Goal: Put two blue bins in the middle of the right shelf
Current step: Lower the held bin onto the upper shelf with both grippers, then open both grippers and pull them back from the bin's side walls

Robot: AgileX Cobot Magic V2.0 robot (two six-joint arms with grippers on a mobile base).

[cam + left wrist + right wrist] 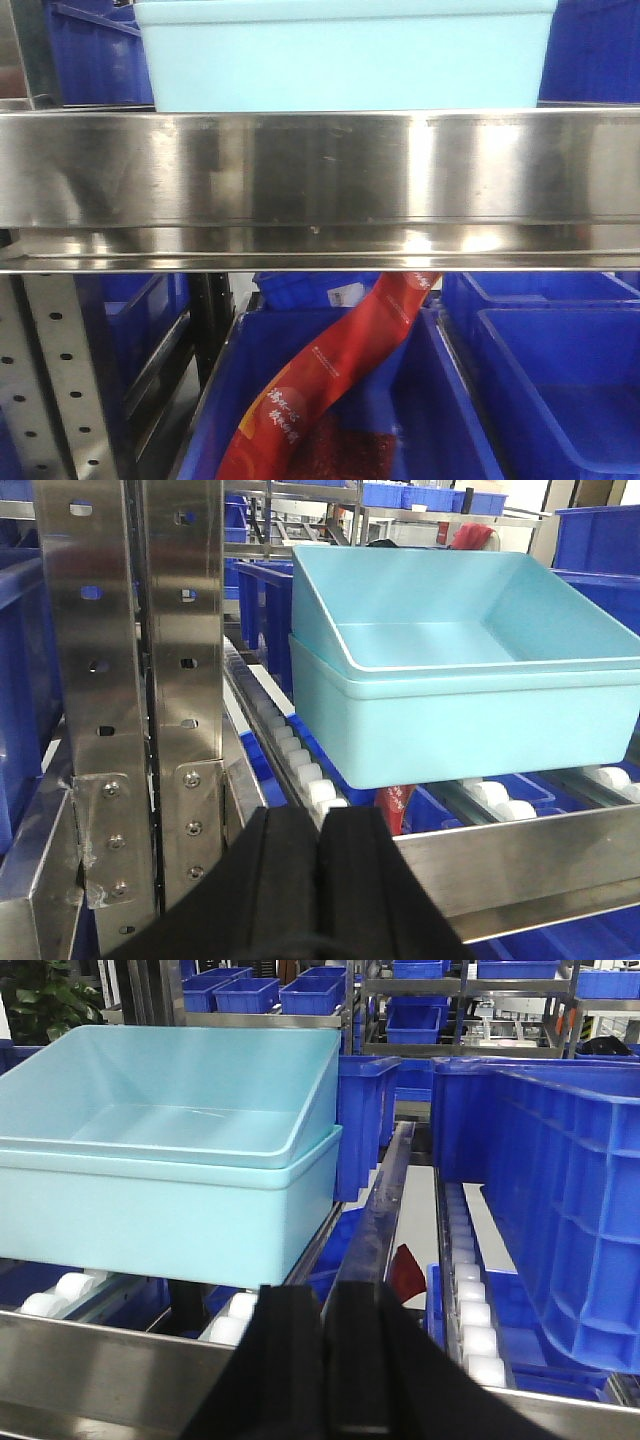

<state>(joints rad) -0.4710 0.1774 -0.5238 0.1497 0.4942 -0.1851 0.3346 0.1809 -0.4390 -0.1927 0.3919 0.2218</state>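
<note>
The two blue bins sit nested on the roller shelf, the upper bin tilted inside the lower bin. From the right wrist view the upper bin rests in the lower bin at the left. The front view shows only a pale blue wall above the steel rail. My left gripper is shut and empty, in front of the shelf rail, below and left of the bins. My right gripper is shut and empty, just right of the bins' near corner.
A steel front rail runs across the shelf edge. White rollers line the tracks. A perforated steel upright stands at the left. A large royal-blue crate fills the lane to the right. A red packet lies in a lower crate.
</note>
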